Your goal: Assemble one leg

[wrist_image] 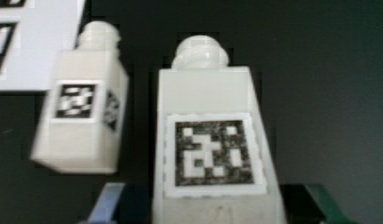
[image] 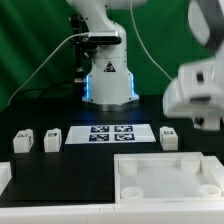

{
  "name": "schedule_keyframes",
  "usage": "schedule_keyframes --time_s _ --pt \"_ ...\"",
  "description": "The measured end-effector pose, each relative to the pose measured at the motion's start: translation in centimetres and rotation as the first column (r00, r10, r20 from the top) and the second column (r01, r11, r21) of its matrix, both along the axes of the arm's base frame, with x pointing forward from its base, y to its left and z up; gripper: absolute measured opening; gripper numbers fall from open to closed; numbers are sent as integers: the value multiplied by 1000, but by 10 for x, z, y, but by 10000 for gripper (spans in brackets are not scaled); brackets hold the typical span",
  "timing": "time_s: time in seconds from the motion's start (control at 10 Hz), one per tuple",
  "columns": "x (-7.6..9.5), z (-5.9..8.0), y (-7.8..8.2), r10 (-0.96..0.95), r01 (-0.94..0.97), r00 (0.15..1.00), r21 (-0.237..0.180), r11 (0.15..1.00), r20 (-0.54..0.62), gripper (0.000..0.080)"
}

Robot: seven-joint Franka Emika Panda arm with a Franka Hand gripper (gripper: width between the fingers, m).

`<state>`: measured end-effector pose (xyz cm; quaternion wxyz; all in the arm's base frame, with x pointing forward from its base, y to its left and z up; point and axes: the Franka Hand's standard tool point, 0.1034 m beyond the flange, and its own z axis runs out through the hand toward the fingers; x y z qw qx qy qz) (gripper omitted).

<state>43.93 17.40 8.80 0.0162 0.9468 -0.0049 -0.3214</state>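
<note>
Fingers (wrist_image: 117,205) of the claw (wrist_image: 211,208) show as dark pads at the frame edge of the wrist view. They stand on either side of the leg (wrist_image: 209,140) and press against its two flanks, so the claw is clenched on that leg. The leg's tagged face is turned to the camera and its rounded peg points away from the fingers. Whether it sits on the black surface (image: 70,165) or is lifted clear of it cannot be told.

Just beside it lies a neighbouring leg (wrist_image: 85,110), nearly parallel and slightly skewed. A narrow dark gap separates the two. Its tag also faces up and its peg points the same way. Beyond that one, a corner of the marker board (wrist_image: 28,40) shows.

In the exterior view the arm rises from its blue-lit base (image: 108,78) at the back. Its end link (image: 198,88) hangs as a blurred white bulk low over the surface at the exterior view's right, hiding the gripped leg. The neighbouring leg (image: 168,137) stands just to its left, next to the marker board (image: 110,134). Two further legs (image: 52,139) (image: 22,141) sit on the board's other side. Nearest the camera lies a large white square panel (image: 165,178) with round corner holes.
</note>
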Motion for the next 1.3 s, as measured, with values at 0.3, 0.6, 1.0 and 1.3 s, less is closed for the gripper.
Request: schedule_keyframes --time_s 0.3,0.6,1.0,1.3 --pt "16 46 -14 -17 15 967 7 1000 256 292" --pt "23 49 -6 -25 3 853 43 999 521 292" --pt "48 72 -23 59 -116 639 20 993 767 293" --pt "88 107 -51 108 -138 636 -25 990 764 293"
